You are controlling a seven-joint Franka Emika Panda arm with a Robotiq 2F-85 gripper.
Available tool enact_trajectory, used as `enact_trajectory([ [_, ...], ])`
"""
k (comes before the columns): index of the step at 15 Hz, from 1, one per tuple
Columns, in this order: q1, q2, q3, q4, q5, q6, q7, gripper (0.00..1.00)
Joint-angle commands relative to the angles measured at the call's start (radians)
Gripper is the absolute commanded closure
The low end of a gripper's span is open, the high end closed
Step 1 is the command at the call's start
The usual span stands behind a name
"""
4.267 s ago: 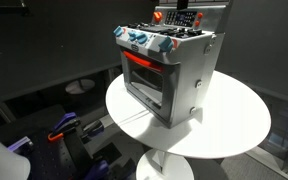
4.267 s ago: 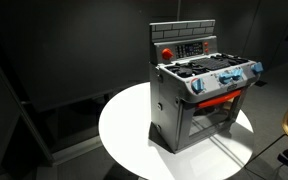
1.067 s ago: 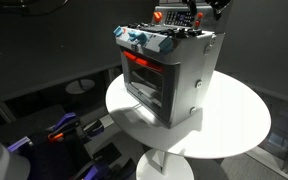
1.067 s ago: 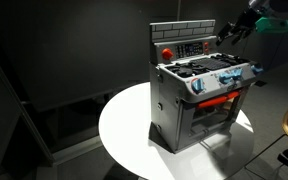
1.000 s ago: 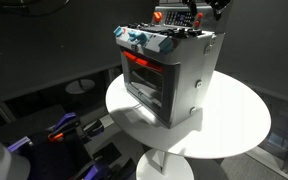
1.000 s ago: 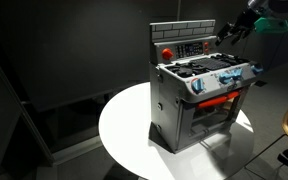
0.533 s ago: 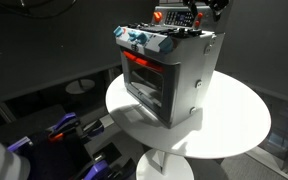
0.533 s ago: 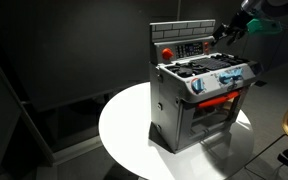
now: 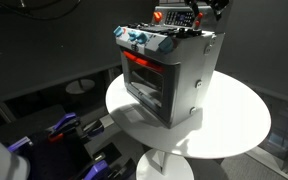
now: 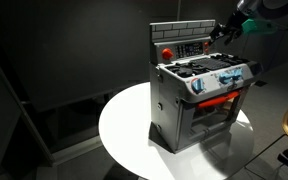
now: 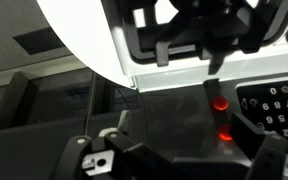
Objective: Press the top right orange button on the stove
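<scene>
- Your stove [image 9: 179, 85] has a silver-grey body, and its oven door handle is orange-red.
- Its knobs [image 9: 136, 38] are blue.
- In an exterior view you see the back panel [image 10: 182, 30] in grey, with a brick pattern along the top.
- On that panel sits a red button [image 10: 167, 52].
- The round counter [image 10: 124, 130] is white.
- Your tool [image 10: 222, 33] is black.

Lightly shiny silver-grey plastic toy stove [image 9: 179, 85] on a smooth, matt white round table [image 9: 234, 130].
Its blue plastic knobs [image 9: 137, 38] look glossy, its dark oven window [image 9: 144, 70] looks translucent, and my black gripper [image 10: 222, 32] looks matt and hard.
</scene>
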Motion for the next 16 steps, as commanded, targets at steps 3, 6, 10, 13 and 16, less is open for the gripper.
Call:
enact_trajectory([
  [3, 0.004, 0.036, -0.011, 0.049, -0.054, -0.003, 0.070, 0.00],
  [6, 0.005, 0.048, -0.013, 0.058, -0.059, -0.002, 0.075, 0.00],
  [10, 0.003, 0.066, -0.014, 0.075, -0.056, 0.003, 0.069, 0.00],
  [13, 0.001, 0.074, -0.016, 0.084, -0.049, 0.001, 0.065, 0.00],
  [16, -0.004, 0.049, -0.005, 0.065, -0.013, -0.014, 0.029, 0.00],
])
